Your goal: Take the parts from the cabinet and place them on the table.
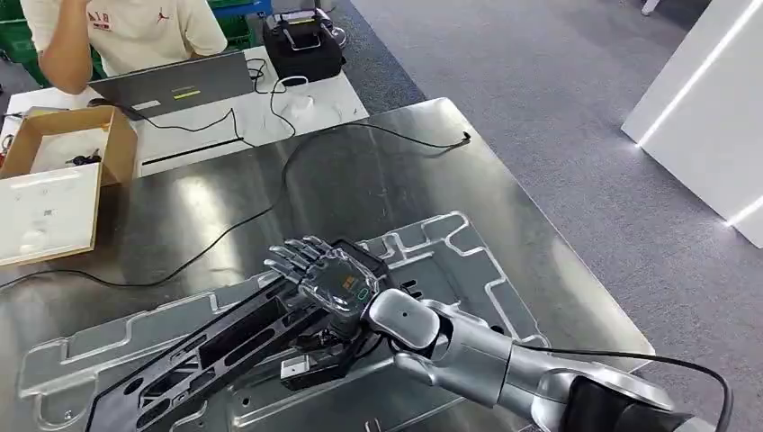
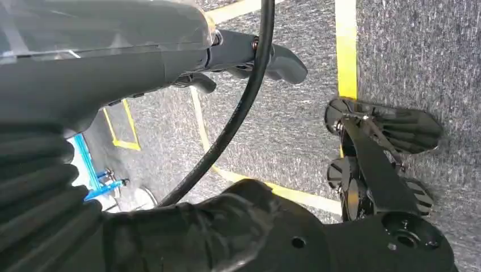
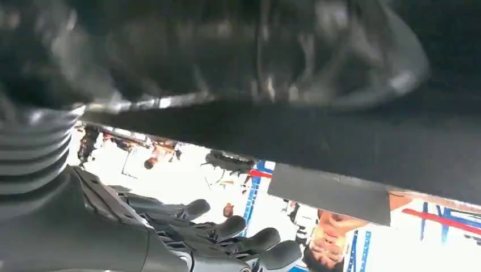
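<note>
Nearest the head camera, the robot's right arm reached in from the lower right, its right hand [image 1: 326, 274] lying over the upper end of a long black frame part [image 1: 211, 346]. Its fingers [image 1: 292, 256] were spread and extended over the part; whether they gripped it or merely rested on it could not be told, and the right wrist view, blurred and dominated by a dark edge, did not settle the point. The black frame part lay flat on a silver cut-out plate [image 1: 450, 247], itself resting on the steel table [image 1: 378, 166], so both parts appeared already delivered to the table. The left hand [image 2: 249, 54] hung over grey carpet marked with yellow tape, fingers loosely curled with nothing in them. Beyond the table, a person [image 1: 126, 31] sat at a laptop [image 1: 175, 83], beside an open cardboard box [image 1: 67, 144]; a black cable [image 1: 297, 157] crossed the steel surface. Judged from this arrangement, the placement step was at or near completion, with only release and withdrawal of the right hand left; whether further parts waited in the cabinet could not be determined
</note>
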Available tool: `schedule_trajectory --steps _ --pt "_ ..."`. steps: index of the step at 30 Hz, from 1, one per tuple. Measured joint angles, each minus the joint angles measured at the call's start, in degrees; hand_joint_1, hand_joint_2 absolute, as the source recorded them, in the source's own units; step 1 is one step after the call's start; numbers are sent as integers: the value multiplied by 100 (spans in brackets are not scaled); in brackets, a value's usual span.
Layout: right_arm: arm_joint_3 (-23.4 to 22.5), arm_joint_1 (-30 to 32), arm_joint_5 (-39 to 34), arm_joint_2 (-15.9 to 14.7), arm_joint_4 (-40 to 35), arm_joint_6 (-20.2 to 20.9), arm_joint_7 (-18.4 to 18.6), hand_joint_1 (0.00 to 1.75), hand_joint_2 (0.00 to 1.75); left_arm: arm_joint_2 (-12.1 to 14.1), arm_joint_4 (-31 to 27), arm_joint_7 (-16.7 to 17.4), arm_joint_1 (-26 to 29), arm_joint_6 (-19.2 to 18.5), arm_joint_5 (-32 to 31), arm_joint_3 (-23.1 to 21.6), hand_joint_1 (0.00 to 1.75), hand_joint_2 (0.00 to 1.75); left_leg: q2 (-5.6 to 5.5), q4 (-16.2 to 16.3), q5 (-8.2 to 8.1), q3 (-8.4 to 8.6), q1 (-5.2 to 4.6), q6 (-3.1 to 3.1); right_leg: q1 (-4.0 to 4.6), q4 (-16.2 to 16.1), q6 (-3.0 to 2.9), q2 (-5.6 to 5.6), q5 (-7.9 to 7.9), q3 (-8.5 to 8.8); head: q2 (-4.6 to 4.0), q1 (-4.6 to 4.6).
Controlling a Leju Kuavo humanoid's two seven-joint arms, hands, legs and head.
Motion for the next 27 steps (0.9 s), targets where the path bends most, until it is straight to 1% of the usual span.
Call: schedule_trajectory --steps 2,3,6,7,9,10,11,12,13,14,15,16,17,18,19,20,21,22,23,25,26,27 --pt "-13 5 0 -2 0 0 2 0 0 -4 -17 0 8 0 -4 20 0 0 0 3 -2 -1 -2 1 -2 -2 1 1 1 1 0 0" --pt "-15 10 0 0 0 0 2 0 0 -4 -24 4 9 2 -9 28 0 0 0 21 -15 -2 -23 19 -16 -12 13 -1 5 4 0 0" --pt "-22 27 18 0 -2 -2 2 0 0 -7 -35 9 14 2 -57 72 0 0 1 35 -25 -5 -26 34 -19 -11 20 1 2 9 0 0" --pt "-24 27 17 0 -2 -2 2 0 0 -7 -37 9 15 0 -66 85 0 0 1 42 -32 -6 -29 46 -23 -11 31 1 2 12 0 0" --pt "-26 27 20 0 -7 -2 9 0 0 -7 -50 9 20 0 -74 107 0 0 1 53 -31 -5 -38 66 -31 -17 64 1 11 22 0 0" --pt "-28 27 20 0 -15 -2 9 0 0 -7 -55 9 21 0 -79 118 0 0 1 55 -3 -1 -44 92 -39 -34 98 3 39 34 0 0" --pt "-33 24 20 0 -20 -4 9 0 0 -7 -59 9 19 0 -79 122 0 0 6 -16 45 18 -21 128 -18 -49 122 8 54 52 0 0" --pt "-52 31 20 -2 -37 -7 9 0 0 -26 -66 11 17 0 -81 125 0 0 44 -95 102 58 27 153 -29 30 139 -3 -58 36 0 2" --pt "-63 19 20 -2 -46 -9 9 0 0 -31 -68 11 16 0 -81 125 0 0 42 -114 116 57 31 175 -22 255 151 -11 -251 -64 0 6" --pt "-66 18 20 -2 -48 -9 9 0 0 -31 -68 11 17 0 -81 127 0 0 49 -110 122 46 34 185 -31 639 165 -13 -482 -234 0 2" --pt "-65 41 20 -2 -48 -7 9 0 0 -31 -68 13 18 0 -81 129 0 0 56 -102 122 38 30 185 -45 1107 183 -16 -699 -428 0 2" --pt "-65 63 20 -2 -48 -7 9 0 0 -31 -68 15 24 0 -81 131 0 0 62 -92 121 28 27 184 -59 1530 202 -17 -862 -619 0 2" --pt "-65 77 20 -4 -48 -7 11 0 0 -31 -68 17 25 0 -81 133 0 0 62 -73 120 14 27 183 -71 1740 216 -19 -877 -718 0 2" --pt "-65 89 20 -7 -48 -7 11 0 0 -31 -68 24 25 0 -83 135 0 0 62 -50 117 2 29 178 -88 1659 226 -25 -726 -676 0 4" --pt "-65 89 20 -7 -48 -7 11 0 0 -31 -68 24 22 2 -83 138 0 0 58 -23 105 -6 34 162 -108 1282 229 -31 -459 -477 0 2" --pt "-70 84 20 -7 -52 -7 11 0 0 -39 -70 26 19 4 -83 138 0 0 53 4 91 -8 35 142 -125 769 225 -35 -204 -208 0 4" --pt "-72 81 20 -7 -66 -7 11 0 0 -44 -70 26 16 7 -83 138 0 0 50 43 72 -15 35 116 -135 218 214 -43 -37 80 0 4" --pt "-74 77 20 -7 -68 -7 11 0 0 -46 -70 26 18 9 -83 138 0 0 48 49 67 -46 26 85 -98 91 185 -38 -202 161 0 2" --pt "-76 83 20 -7 -85 -9 11 0 0 -48 -70 31 16 11 -85 140 0 0 43 61 77 -64 20 45 -61 114 142 -28 -84 126 0 2" --pt "-81 77 20 -11 -98 -9 11 0 0 -50 -70 42 16 20 -92 144 0 0 39 58 121 -83 23 -25 -47 96 93 -28 -92 87 0 2" --pt "-92 81 22 -9 -112 -11 11 0 0 -52 -72 46 17 22 -112 151 0 0 36 51 139 -92 8 -68 -60 60 48 -30 -61 72 0 4" --pt "-98 84 42 -9 -136 -11 11 0 0 -55 -74 50 16 22 -140 164 0 0 39 106 45 -121 35 -98 -114 -7 -20 -55 -6 73 0 -2"
